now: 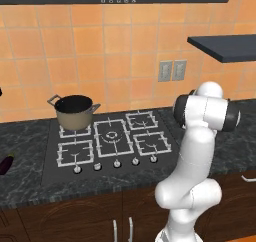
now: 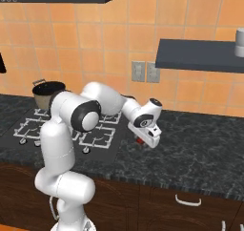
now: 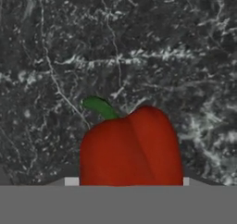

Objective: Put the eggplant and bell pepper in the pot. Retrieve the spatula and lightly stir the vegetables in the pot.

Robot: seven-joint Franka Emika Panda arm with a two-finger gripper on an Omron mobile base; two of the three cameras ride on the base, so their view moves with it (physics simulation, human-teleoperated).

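Note:
A red bell pepper (image 3: 132,149) with a green stem lies on the dark stone counter (image 3: 139,42). My gripper (image 3: 128,181) is low over it, jaws spread wide, one light pad close to each side of the pepper. From the right base, the gripper (image 2: 144,142) hangs just above the counter right of the stove, with a bit of the red bell pepper (image 2: 139,141) under it. The pot (image 1: 75,111) stands on the back left burner; the pot (image 2: 46,93) looks dark inside. The dark purple eggplant (image 1: 6,164) lies on the counter far left. The spatula is out of view.
The stove (image 1: 112,138) has several burners and a row of knobs along its front. A dark shelf (image 2: 200,55) juts from the tiled wall above the right counter, carrying a grey container (image 2: 239,42). Outlets (image 1: 172,70) sit on the wall.

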